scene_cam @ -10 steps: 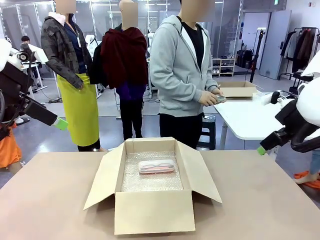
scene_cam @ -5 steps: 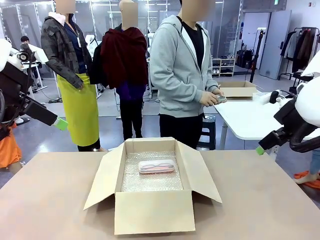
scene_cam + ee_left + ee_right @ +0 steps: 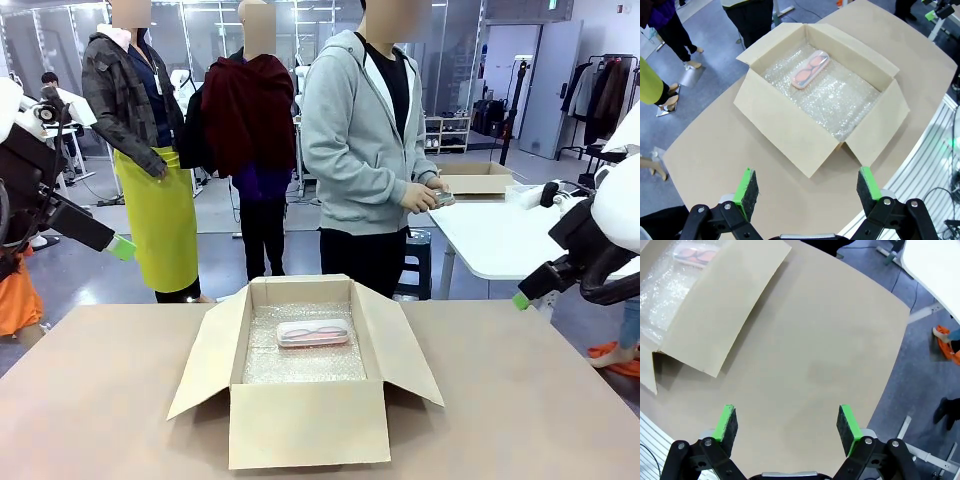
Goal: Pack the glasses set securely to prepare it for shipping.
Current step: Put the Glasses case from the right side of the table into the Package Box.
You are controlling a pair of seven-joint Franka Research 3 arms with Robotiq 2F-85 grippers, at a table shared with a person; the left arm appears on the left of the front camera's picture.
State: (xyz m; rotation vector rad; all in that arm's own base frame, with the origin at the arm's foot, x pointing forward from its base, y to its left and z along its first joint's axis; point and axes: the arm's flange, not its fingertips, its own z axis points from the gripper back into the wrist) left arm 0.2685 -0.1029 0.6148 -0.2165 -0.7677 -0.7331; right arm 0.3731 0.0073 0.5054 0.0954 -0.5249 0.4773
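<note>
A pale pink glasses case (image 3: pixel 313 333) lies flat on bubble wrap (image 3: pixel 300 360) inside an open cardboard box (image 3: pixel 308 420) at the table's middle. In the left wrist view the pink case (image 3: pixel 810 69) sits toward the box's far wall. The person in a grey hoodie (image 3: pixel 355 140) stands behind the table and holds a small pale object (image 3: pixel 441 198) in both hands; it is too small to identify. My left gripper (image 3: pixel 806 186) hangs open high off the table's left side. My right gripper (image 3: pixel 786 421) hangs open above the table's right edge. Both are empty.
The box's four flaps (image 3: pixel 205 365) are spread outward, one reaching toward the right (image 3: pixel 722 305). A white side table (image 3: pixel 500 240) with another cardboard box (image 3: pixel 475 178) stands at the back right. Bare tabletop (image 3: pixel 530 400) lies on either side of the box.
</note>
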